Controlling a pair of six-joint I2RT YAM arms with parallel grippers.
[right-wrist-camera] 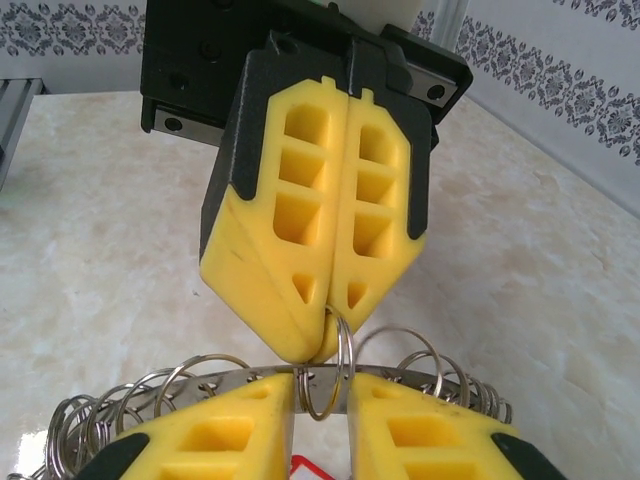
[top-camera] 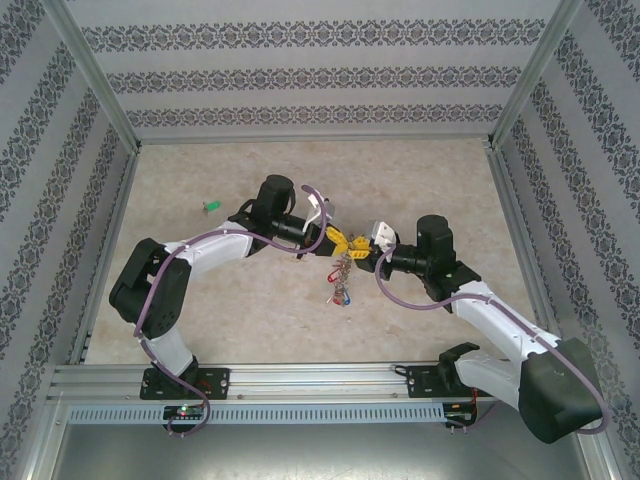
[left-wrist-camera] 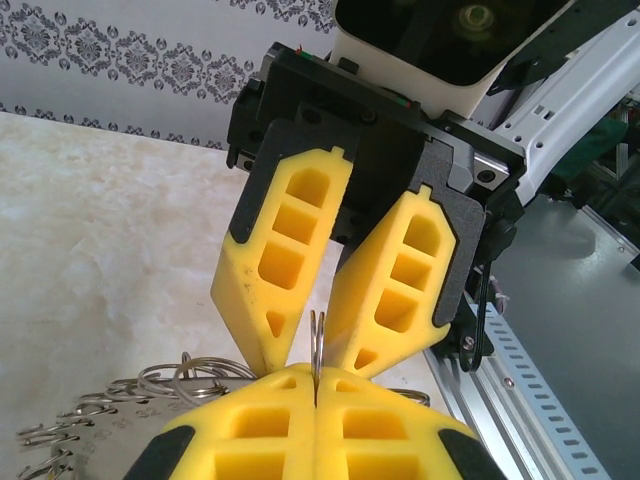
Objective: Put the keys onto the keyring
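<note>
Left gripper [left-wrist-camera: 316,388] clenched on a small split ring [left-wrist-camera: 316,340]; right gripper [right-wrist-camera: 322,388] slightly parted, straddling that ring; keyring [right-wrist-camera: 260,374] just beneath.

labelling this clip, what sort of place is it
Probably a robot lab test cell: two arms bolted to a rail at a marble-look table, enclosed by patterned wall panels in a metal frame.
</note>
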